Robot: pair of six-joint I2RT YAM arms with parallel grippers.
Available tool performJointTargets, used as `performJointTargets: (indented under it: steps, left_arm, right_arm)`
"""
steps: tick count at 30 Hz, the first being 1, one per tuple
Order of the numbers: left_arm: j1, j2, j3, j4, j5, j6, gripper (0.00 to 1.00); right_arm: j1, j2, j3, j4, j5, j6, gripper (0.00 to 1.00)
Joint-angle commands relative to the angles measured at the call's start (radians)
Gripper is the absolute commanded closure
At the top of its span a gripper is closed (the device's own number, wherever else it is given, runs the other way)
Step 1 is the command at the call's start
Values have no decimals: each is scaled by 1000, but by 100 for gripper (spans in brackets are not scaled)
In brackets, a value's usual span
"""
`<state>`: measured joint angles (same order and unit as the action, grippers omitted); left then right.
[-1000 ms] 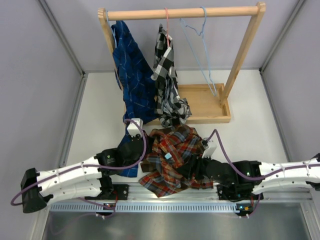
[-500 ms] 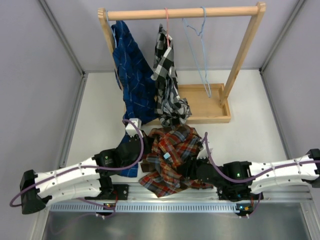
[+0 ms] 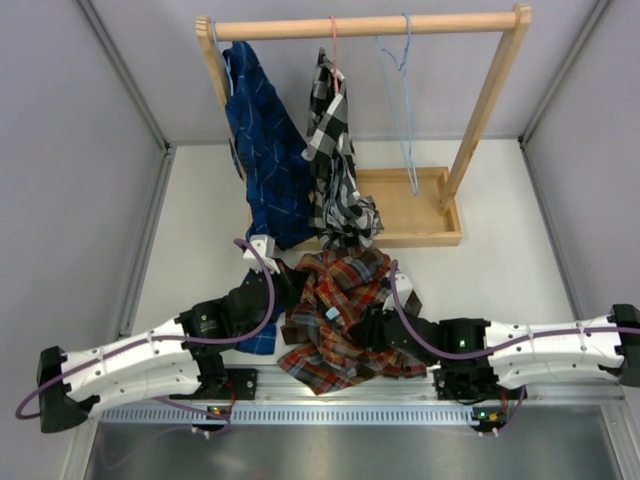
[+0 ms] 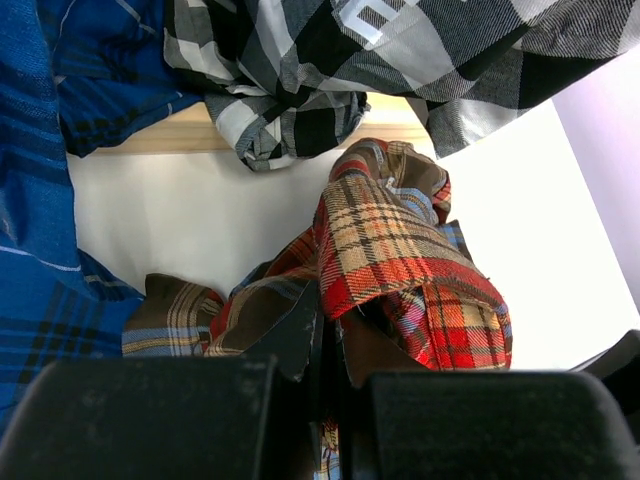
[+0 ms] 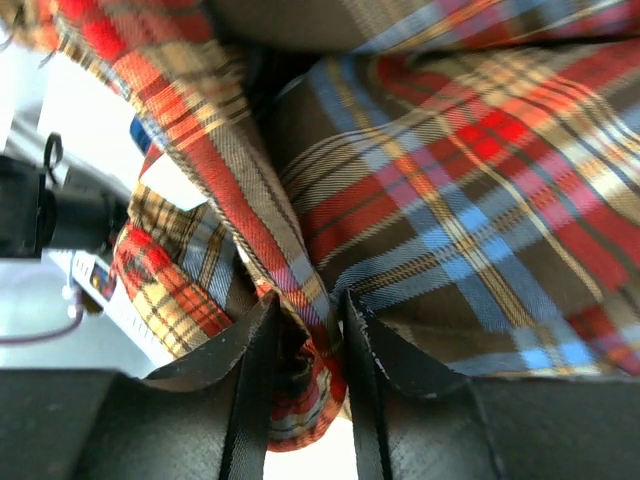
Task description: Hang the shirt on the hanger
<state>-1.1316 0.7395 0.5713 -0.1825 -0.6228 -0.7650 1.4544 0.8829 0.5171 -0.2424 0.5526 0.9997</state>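
The red-orange plaid shirt (image 3: 345,315) lies bunched on the table near the front edge, its light blue neck label facing up. My left gripper (image 3: 283,293) is shut on the shirt's left edge; in the left wrist view the shirt (image 4: 400,250) runs up from between the closed fingers. My right gripper (image 3: 372,332) is closing on a fold of the shirt (image 5: 450,190) at its right side. The light blue wire hanger (image 3: 402,95) hangs empty on the wooden rail at the back, right of the checked shirt.
A wooden rack (image 3: 480,120) with a tray base (image 3: 410,215) stands at the back. A dark blue plaid shirt (image 3: 262,140) and a black-and-white checked shirt (image 3: 335,150) on a pink-red hanger (image 3: 334,45) hang from it, drooping close to the plaid shirt. Grey walls enclose the table.
The right gripper has moved in toward the shirt and a little away from the front edge. The right arm slid left along the front. The blue hanger has swung slightly.
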Motion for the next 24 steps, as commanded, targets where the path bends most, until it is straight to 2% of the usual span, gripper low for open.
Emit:
performJointTargets:
  steps: [1,4,5,6,7,9,12,13,15,16,18,19,22,24]
  left_arm:
    - [0,-9,-5,61,-20,-11,100]
    - [0,-17,-11,60,-34,-8,100]
    - [0,-25,-13,58,-38,-8,100]
    - [0,-29,-11,45,-43,-11,100]
    - [0,-32,-10,40,-52,-8,100]
    - [0,-49,5,25,-61,9,100]
    - [0,-84,59,25,-55,70,100]
    - [0,-97,80,25,-48,90,100]
    - [0,-130,164,25,-35,156,100]
    - [0,-138,197,25,-29,180,100]
    - [0,-147,304,26,20,266,100]
    - [0,-147,335,35,50,301,100]
    - [0,-138,384,58,127,385,100]
    - [0,-121,363,78,176,342,100]
  right_arm:
    - [-9,27,15,132,-85,-56,70]
    - [-8,19,-8,159,-121,-52,72]
    - [-6,8,-12,167,-140,-49,76]
    - [-3,1,-17,166,-141,-46,84]
    - [1,-7,-14,155,-138,-44,100]
    - [4,-27,15,68,-103,-65,100]
    - [4,-47,180,-97,9,-162,100]
    - [3,-48,305,-204,36,-200,100]
    - [-9,-29,455,-294,93,-323,100]
    - [-14,-10,621,-383,105,-367,100]
    - [-17,69,804,-466,161,-485,100]
    - [-19,108,987,-544,194,-559,100]
    - [-23,238,1263,-650,245,-624,100]
    - [-32,260,1296,-721,289,-615,100]
